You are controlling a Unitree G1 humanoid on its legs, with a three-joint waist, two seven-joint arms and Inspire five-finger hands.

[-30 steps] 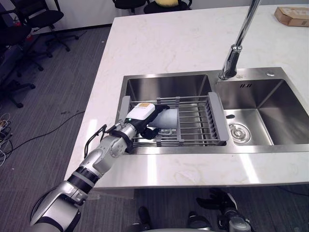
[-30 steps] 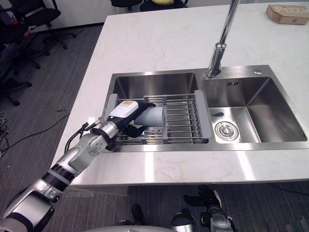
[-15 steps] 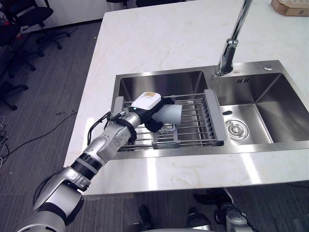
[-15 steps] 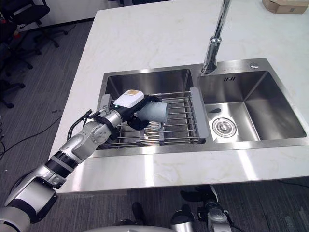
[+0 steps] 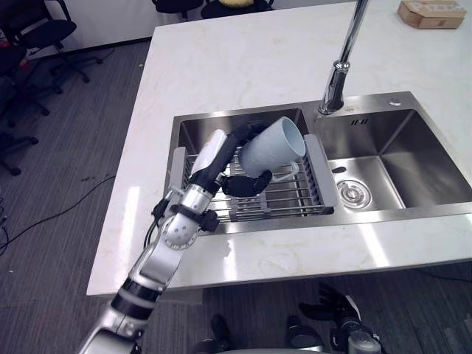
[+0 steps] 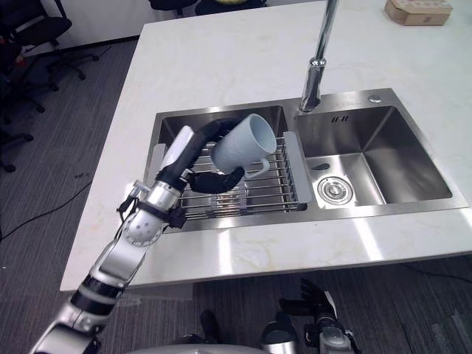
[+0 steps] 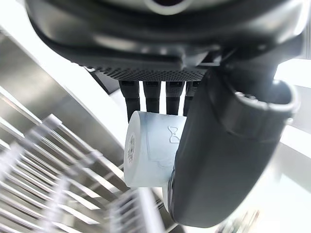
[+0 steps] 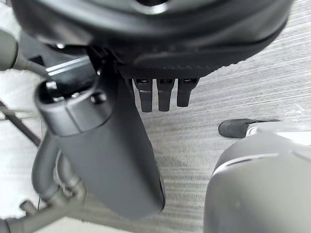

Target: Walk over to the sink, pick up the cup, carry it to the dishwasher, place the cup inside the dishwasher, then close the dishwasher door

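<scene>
Your right hand (image 8: 160,43) hangs low over the floor (image 8: 238,92), fingers loose, holding nothing. Your left hand (image 5: 228,156) is closed round the cup (image 5: 271,144), with the fingers over its upper side and the thumb under it. The cup is in the air, tilted, its mouth turned up and away from the palm and its handle on the underside. Just beneath the hand lies the rack (image 5: 295,200), spanning the left basin of the sink (image 5: 402,158); cup and rack are apart. Past the cup's mouth rises the faucet (image 5: 341,63). Farther off on the bench (image 5: 236,66) sits a box (image 5: 430,13).
</scene>
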